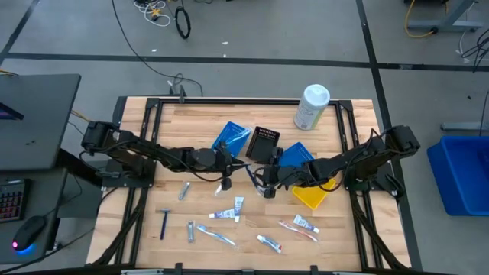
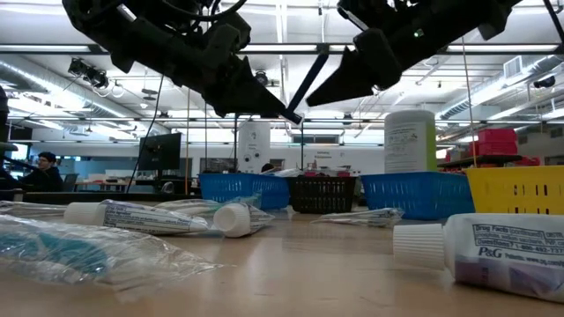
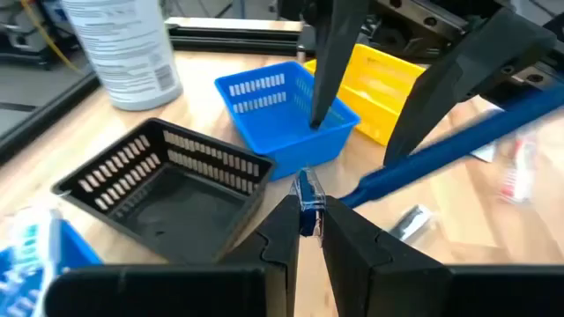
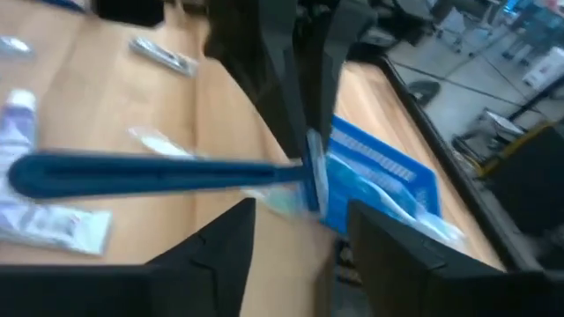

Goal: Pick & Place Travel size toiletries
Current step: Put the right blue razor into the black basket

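From where I stand, a handover is under way above the table's middle; the left gripper is pinched tight on the head of a blue razor, held in mid-air beside the black tray; the right gripper hangs spread wide, holding nothing; next, I judge, it must back away before the left carries the razor off.

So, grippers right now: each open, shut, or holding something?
Left gripper: shut on the razor, pinching its head.
Right gripper: open, straddling the razor, no longer gripping.
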You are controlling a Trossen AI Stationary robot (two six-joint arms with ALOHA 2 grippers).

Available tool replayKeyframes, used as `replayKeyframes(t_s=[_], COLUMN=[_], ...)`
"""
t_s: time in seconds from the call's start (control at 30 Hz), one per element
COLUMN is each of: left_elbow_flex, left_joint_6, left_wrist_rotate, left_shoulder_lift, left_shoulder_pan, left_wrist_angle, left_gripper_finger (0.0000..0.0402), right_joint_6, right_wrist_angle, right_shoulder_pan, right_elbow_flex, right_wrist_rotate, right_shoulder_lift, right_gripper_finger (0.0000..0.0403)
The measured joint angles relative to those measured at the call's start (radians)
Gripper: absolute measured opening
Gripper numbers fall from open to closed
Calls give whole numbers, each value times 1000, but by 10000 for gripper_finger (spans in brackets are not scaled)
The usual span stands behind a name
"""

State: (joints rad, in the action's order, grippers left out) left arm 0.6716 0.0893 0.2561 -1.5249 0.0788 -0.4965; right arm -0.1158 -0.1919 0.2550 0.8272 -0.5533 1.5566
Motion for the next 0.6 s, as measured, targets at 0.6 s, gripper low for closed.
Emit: replayKeyframes(t_s=[0.6], left_elbow_flex=[85], left_joint_6=[-274], left_wrist_rotate=[159], left_shoulder_lift=[0], left_shoulder_pan=[-84], left_wrist_angle=[11], left_gripper_finger=[50], right_joint_6=[234], right_wrist_angle=[449], right_shoulder_pan=[13], right_elbow_flex=[-1], right_wrist_rotate=[-101], right_shoulder_lift=[-291], right_gripper_finger=[206])
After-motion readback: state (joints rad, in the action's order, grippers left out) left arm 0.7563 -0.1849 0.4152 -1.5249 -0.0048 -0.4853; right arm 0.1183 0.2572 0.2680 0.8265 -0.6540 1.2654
